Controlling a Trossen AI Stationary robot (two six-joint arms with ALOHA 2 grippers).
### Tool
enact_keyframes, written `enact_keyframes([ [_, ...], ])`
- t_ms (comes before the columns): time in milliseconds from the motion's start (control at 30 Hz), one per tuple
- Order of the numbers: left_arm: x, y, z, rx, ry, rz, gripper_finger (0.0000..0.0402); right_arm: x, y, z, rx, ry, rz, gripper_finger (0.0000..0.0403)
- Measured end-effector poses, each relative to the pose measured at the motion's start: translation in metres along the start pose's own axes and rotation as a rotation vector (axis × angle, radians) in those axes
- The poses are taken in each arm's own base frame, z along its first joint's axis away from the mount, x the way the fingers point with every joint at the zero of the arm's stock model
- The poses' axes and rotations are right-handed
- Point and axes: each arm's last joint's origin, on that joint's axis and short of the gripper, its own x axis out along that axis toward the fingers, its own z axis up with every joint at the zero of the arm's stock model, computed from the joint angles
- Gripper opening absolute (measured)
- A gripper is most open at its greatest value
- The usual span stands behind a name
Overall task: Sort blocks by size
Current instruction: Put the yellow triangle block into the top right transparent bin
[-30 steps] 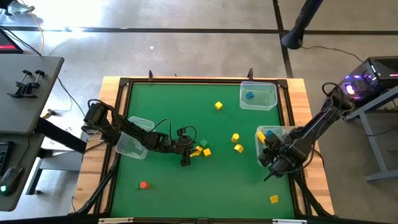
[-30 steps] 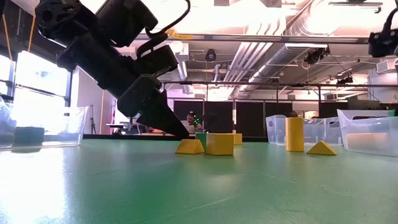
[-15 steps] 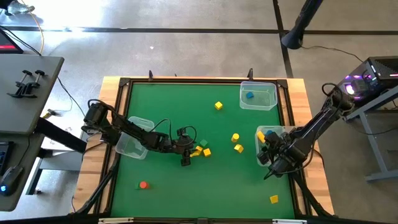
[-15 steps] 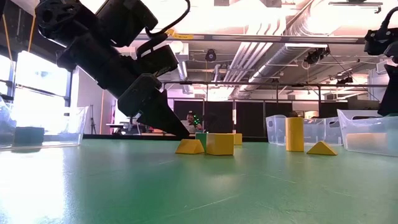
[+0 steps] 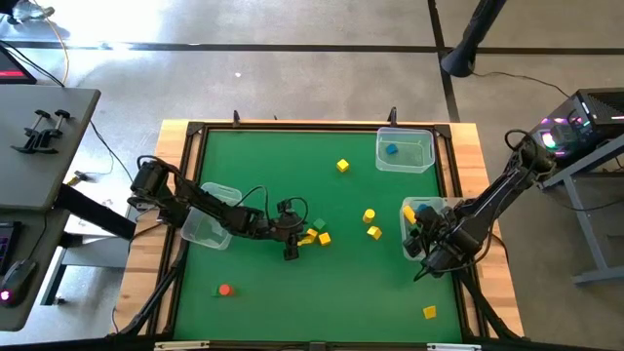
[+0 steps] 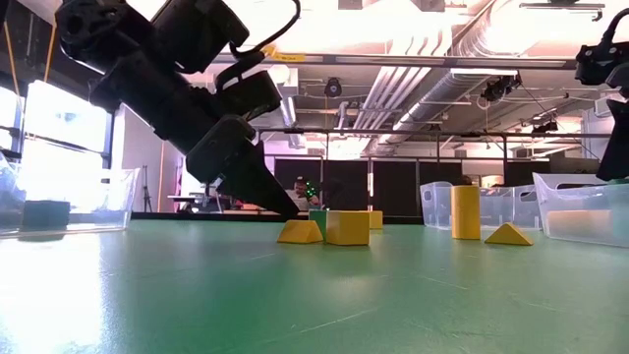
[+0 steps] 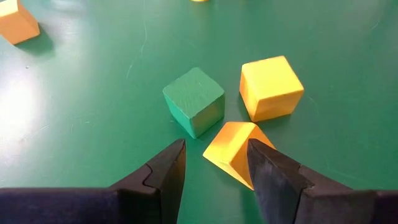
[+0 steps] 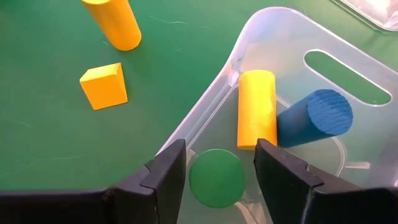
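Blocks: right pincer (image 8: 216, 163) has just opened over the bin (image 8: 261, 25), green disc (image 8: 216, 177) released inside. Left pincer (image 7: 214, 163) stays open at the yellow wedge (image 7: 233, 148), gripping nothing.

Clear bins (image 5: 417, 161): 3 | yellow blocks (image 5: 342, 166): 7, one inside the 3 o'clock bin | blue blocks (image 5: 391, 149): 2, both in bins | green blocks (image 7: 194, 101): 3 seen | orange-red block (image 5: 225, 290): 1

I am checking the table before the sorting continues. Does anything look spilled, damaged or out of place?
Nothing stands out. The loose blocks sit flat on the green mat, none broken. The right bin is upright and holds a yellow cylinder, a blue one and a green one. The orange-red block lies right beside a green one.
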Motion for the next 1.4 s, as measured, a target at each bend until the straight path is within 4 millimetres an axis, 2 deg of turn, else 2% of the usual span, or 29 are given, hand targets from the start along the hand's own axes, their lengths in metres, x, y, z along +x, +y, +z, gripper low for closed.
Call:
enact_keyframes([
  [500,-0.033,-0.004,0.029,-0.007,-0.129,-0.04,0.0158,-0.004,0.001,0.007,0.0,-0.08,0.006,0.0181],
  [633,-0.046,-0.003,0.038,-0.005,-0.171,-0.04,0.0158,-0.02,0.012,0.018,-0.076,-0.175,0.072,0.0181],
  [733,-0.054,-0.002,0.043,0.004,-0.193,-0.031,0.0158,-0.031,0.025,0.026,-0.144,-0.308,0.15,0.0181],
  [867,-0.06,-0.001,0.046,0.002,-0.204,-0.025,0.0158,-0.036,0.045,0.03,-0.212,-0.478,0.257,0.0181],
  [1000,-0.061,0.0,0.045,0.007,-0.187,-0.012,0.0158,-0.027,0.067,0.025,-0.336,-0.537,0.364,0.0181],
  [1100,-0.06,0.0,0.044,0.009,-0.181,-0.009,0.0158,-0.018,0.077,0.024,-0.363,-0.528,0.409,0.0185],
  [1400,-0.06,0.001,0.043,0.017,-0.165,-0.006,0.0158,0.031,0.079,0.039,-0.312,-0.198,0.328,0.0252],
])
